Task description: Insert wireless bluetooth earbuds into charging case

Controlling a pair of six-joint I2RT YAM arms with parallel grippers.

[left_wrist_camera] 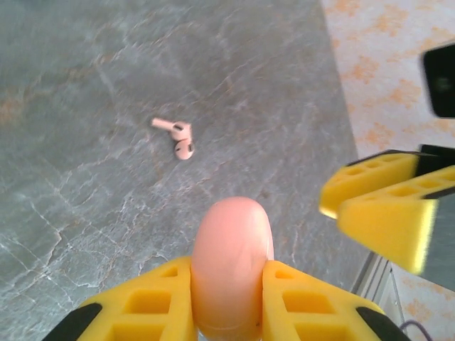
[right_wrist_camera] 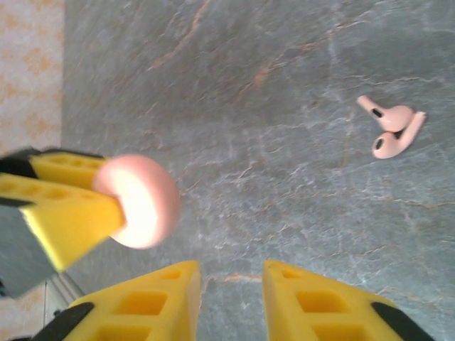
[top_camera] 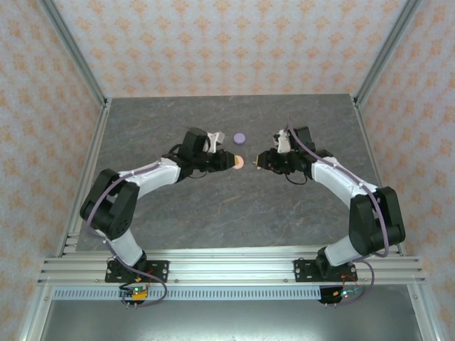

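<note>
My left gripper [top_camera: 231, 162] is shut on a round pinkish-peach charging case [left_wrist_camera: 232, 256], held on edge between its yellow fingers above the table. In the right wrist view the same case [right_wrist_camera: 138, 199] hangs at the left in the left gripper's fingers [right_wrist_camera: 64, 206]. My right gripper [right_wrist_camera: 231, 277] faces it a short way off, open with nothing between its fingers. Two pinkish-peach earbuds [right_wrist_camera: 391, 131] lie side by side, touching, on the grey table; the left wrist view has these earbuds [left_wrist_camera: 181, 138] beyond the case.
A pale purple round disc [top_camera: 239, 137] lies on the table just behind the two grippers. The grey marbled table [top_camera: 234, 213] is bounded by patterned walls at the back and sides. The right gripper's fingers [left_wrist_camera: 384, 206] show at the right of the left wrist view.
</note>
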